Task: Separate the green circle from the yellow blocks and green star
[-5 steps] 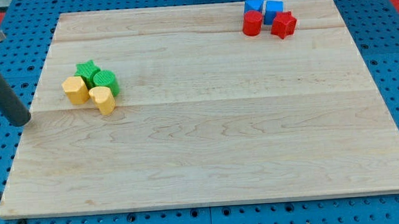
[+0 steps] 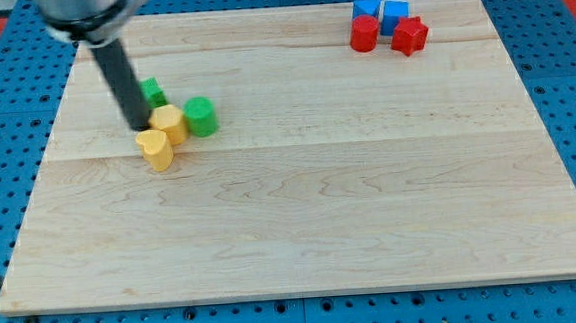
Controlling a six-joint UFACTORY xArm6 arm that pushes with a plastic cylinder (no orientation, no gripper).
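Wooden board (image 2: 300, 201) on a blue pegboard. My tip (image 2: 140, 126), a bare rod with no pincer to open or close, touches the yellow hexagon (image 2: 168, 123) at its 9 o'clock. Green circle (image 2: 200, 117) sits at the hexagon's 3 o'clock, touching it. Yellow heart (image 2: 154, 149) lies at 7 o'clock. Green star (image 2: 152, 92), partly hidden by the rod, lies at 11 o'clock.

Pale, smooth wood board (image 2: 321, 210); matt blue perforated table (image 2: 7, 149) beneath.
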